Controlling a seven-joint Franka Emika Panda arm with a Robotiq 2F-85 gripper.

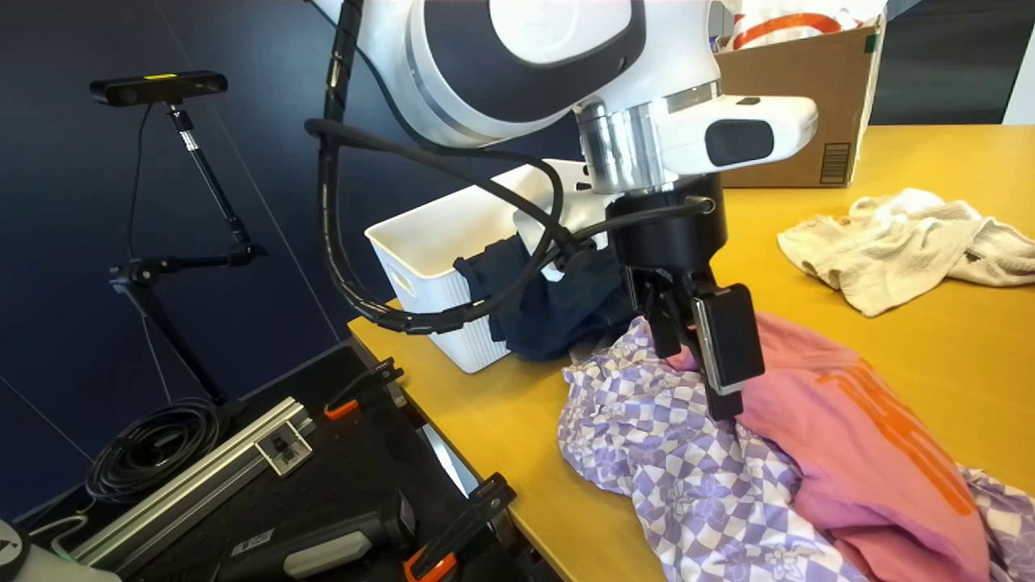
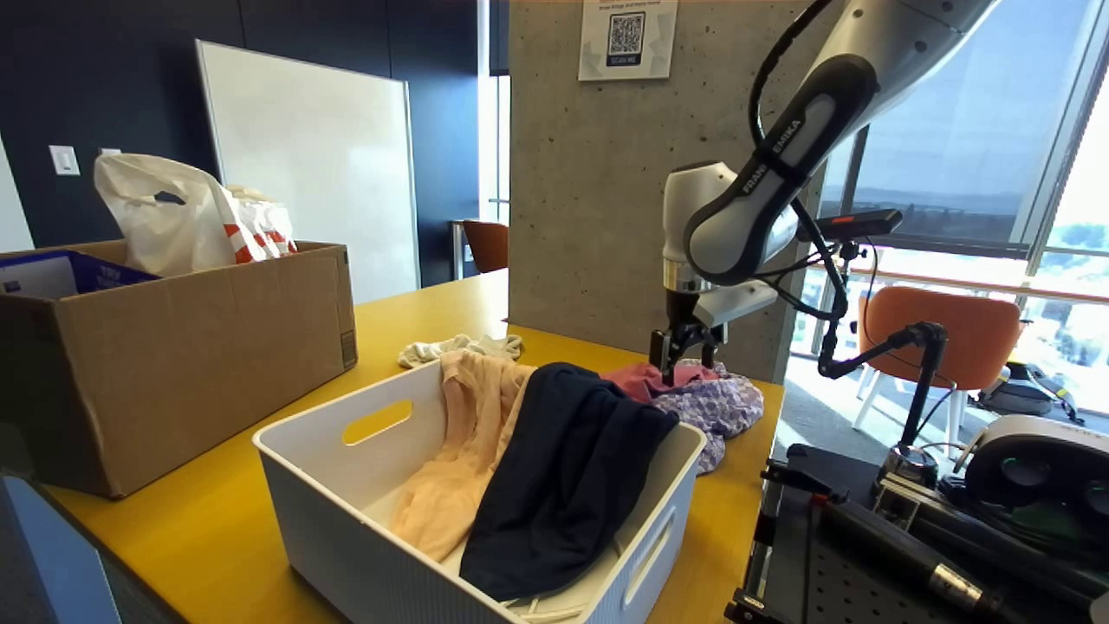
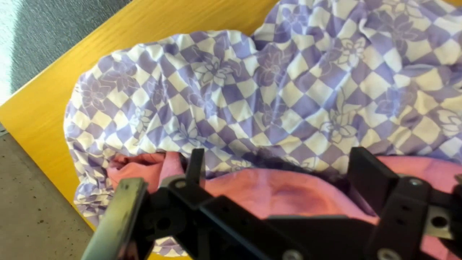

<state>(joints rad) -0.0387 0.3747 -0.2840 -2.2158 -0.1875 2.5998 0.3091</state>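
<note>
My gripper (image 3: 277, 160) is open with a wide gap and nothing is held between its fingers. It points down over a pink cloth (image 3: 281, 195) with orange markings, which lies on a purple-and-white checkered floral cloth (image 3: 249, 97). In the wrist view the pink edge runs between the fingers. The gripper also shows in both exterior views (image 1: 697, 373) (image 2: 687, 368), close above the pink cloth (image 1: 857, 444) and checkered cloth (image 1: 647, 436). I cannot tell whether the fingertips touch the fabric.
A white basket (image 2: 372, 555) holds a navy cloth (image 2: 563, 468) and a peach cloth (image 2: 468, 459), both draped over its rim. A cream cloth (image 1: 897, 242) and a cardboard box (image 1: 784, 105) stand on the yellow table (image 1: 598, 525). A black cart (image 1: 356, 453) with tools adjoins the table edge.
</note>
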